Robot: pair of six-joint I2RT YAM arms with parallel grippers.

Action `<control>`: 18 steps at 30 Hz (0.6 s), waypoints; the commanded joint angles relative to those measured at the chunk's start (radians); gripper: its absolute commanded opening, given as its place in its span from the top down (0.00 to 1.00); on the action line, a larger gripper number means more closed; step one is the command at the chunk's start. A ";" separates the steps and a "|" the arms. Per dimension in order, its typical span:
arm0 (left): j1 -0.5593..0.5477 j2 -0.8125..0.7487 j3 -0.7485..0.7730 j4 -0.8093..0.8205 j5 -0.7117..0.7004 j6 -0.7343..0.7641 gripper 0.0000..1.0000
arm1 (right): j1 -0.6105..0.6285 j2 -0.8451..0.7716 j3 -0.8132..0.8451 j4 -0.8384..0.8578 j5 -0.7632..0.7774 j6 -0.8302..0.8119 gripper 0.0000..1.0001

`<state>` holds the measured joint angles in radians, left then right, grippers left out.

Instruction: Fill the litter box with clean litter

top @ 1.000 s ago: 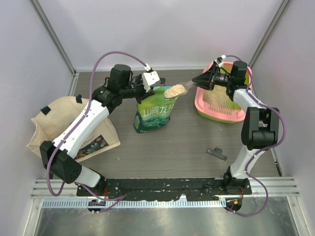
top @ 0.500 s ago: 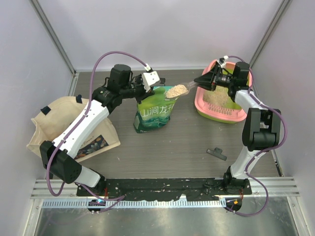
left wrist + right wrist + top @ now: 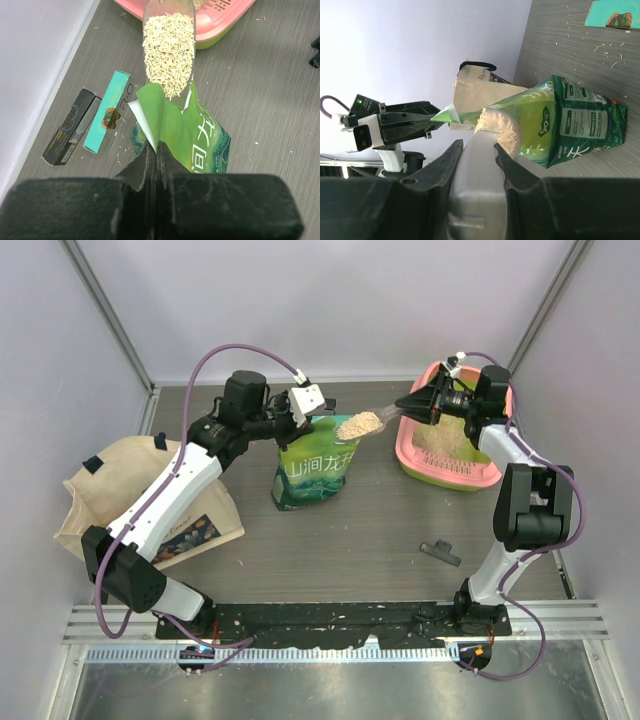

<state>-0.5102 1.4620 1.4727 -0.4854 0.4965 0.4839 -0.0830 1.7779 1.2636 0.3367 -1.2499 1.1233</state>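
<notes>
One heaped scoopful, caught mid-carry. Right jaws pinched tight on the handle of the clear scoop, bowl stuck out in front and roughly level. Piled in that bowl, the clean litter, pale and grainy, hanging just above the open mouth of the green bag.

Left jaws pressed together on the torn top flap of that bag, holding it open and upright.

Under and behind the right jaws, the litter box: pink rim, with a thin layer of granules already in the basin.

Reads like the transfer step, load lifted out but not dumped yet. Probably next: pull back over the basin, keep the bowl level on the way, then roll the wrist to tip. Easy to scatter grains on the bench if rushed.

Over to the left of the left jaws, a beige tote bag. Well back from the right jaws, toward the arm bases, a small black clip.
</notes>
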 commanded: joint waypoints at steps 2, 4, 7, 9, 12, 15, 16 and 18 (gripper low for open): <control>0.004 0.001 0.047 0.068 -0.004 0.013 1.00 | -0.015 -0.067 0.002 0.076 -0.028 0.035 0.99; 0.004 0.003 0.052 0.064 -0.001 0.015 1.00 | -0.023 -0.067 0.000 0.078 -0.029 0.038 0.99; 0.004 0.006 0.054 0.059 -0.001 0.021 1.00 | -0.031 -0.072 -0.003 0.078 -0.029 0.038 0.99; 0.002 0.008 0.055 0.059 0.002 0.019 1.00 | -0.040 -0.074 -0.004 0.076 -0.029 0.038 0.99; 0.004 0.014 0.060 0.057 0.005 0.022 1.00 | -0.055 -0.077 -0.009 0.078 -0.029 0.041 0.99; 0.004 0.018 0.063 0.056 0.008 0.022 1.00 | -0.067 -0.081 -0.013 0.084 -0.029 0.046 0.99; 0.004 0.021 0.063 0.054 0.008 0.022 1.00 | -0.069 -0.083 -0.015 0.084 -0.031 0.049 0.99; 0.004 0.026 0.067 0.050 0.008 0.024 1.00 | -0.077 -0.087 -0.020 0.094 -0.032 0.052 0.99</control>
<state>-0.5102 1.4803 1.4849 -0.4843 0.4938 0.4873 -0.1463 1.7676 1.2427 0.3588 -1.2552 1.1492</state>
